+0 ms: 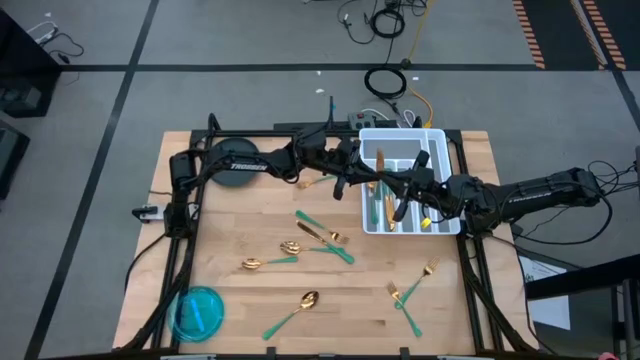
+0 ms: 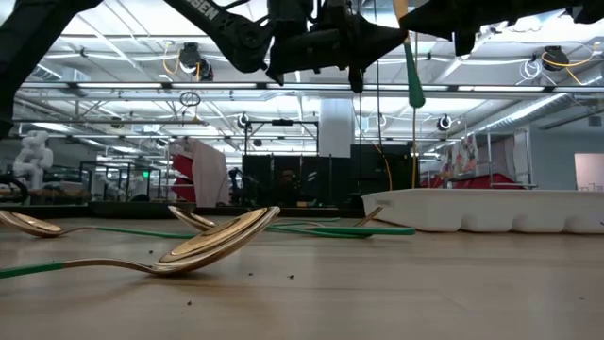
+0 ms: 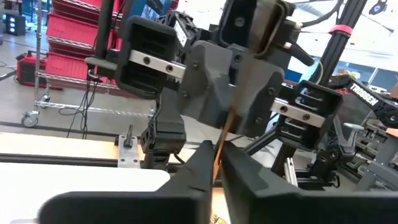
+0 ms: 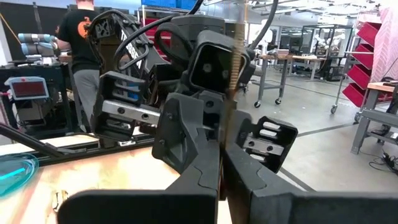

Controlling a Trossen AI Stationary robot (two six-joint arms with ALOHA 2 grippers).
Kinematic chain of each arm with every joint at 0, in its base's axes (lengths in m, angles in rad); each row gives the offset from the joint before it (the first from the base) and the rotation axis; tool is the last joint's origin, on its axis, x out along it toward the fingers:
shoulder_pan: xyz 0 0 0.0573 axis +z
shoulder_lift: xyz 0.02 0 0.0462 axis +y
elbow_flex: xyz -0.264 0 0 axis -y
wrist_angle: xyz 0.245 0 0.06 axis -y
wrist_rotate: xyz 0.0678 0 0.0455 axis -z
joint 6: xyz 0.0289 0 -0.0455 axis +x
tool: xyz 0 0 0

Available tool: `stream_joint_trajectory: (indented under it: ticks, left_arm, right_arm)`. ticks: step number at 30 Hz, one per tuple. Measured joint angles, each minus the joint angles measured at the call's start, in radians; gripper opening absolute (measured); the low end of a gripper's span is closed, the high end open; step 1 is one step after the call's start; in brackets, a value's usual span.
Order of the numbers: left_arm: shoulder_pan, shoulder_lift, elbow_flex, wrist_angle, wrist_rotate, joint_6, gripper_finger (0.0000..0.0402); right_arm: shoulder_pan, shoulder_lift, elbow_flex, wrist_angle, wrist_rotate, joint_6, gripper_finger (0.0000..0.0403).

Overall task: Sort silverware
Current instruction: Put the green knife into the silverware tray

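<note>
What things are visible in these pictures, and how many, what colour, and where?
table: one, light wood, under everything.
divided tray: one, white, far right part of the table.
loose silverware: about eight, gold heads and green handles, scattered on the wood.
sorted silverware: several, same colours, in the tray; exact count unclear.
held utensil: one, gold with green handle, hanging over the tray's side.
dish: one, clear blue, near left corner.
person: one, dark shirt, in the room behind.
left gripper: dark, shut on the held utensil.
right gripper: dark, shut on the same utensil.
</note>
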Motion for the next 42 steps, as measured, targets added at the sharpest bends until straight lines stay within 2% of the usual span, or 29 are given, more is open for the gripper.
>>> stream_joint_trajectory:
  ticks: [7,12,18,24,32,42]
  left_arm:
    - [-0.009,-0.001,0.0,0.001,-0.038,0.026,0.0007]
    - [-0.009,-0.002,0.0,-0.002,-0.14,0.045,0.0004]
    - [-0.006,0.0,-0.002,-0.029,-0.266,0.166,0.0001]
    - [-0.007,0.002,-0.002,-0.095,-0.317,0.282,0.0]
    - [-0.009,0.0,-0.002,-0.179,-0.451,0.565,0.0]
    - [-0.055,0.0,-0.002,-0.232,-0.617,1.067,0.0]
  right_arm:
    - [0.0,-0.001,0.0,0.0,0.005,0.003,0.0]
    - [-0.001,-0.005,0.0,0.023,0.097,-0.009,0.0006]
    - [-0.006,-0.043,0.002,0.045,0.126,-0.013,0.0055]
    - [-0.006,-0.066,0.001,0.036,0.145,-0.036,0.0103]
    - [0.015,-0.147,0.013,0.04,0.157,-0.133,0.0118]
    - [0.129,-0.19,0.127,-0.087,0.158,-0.176,0.0118]
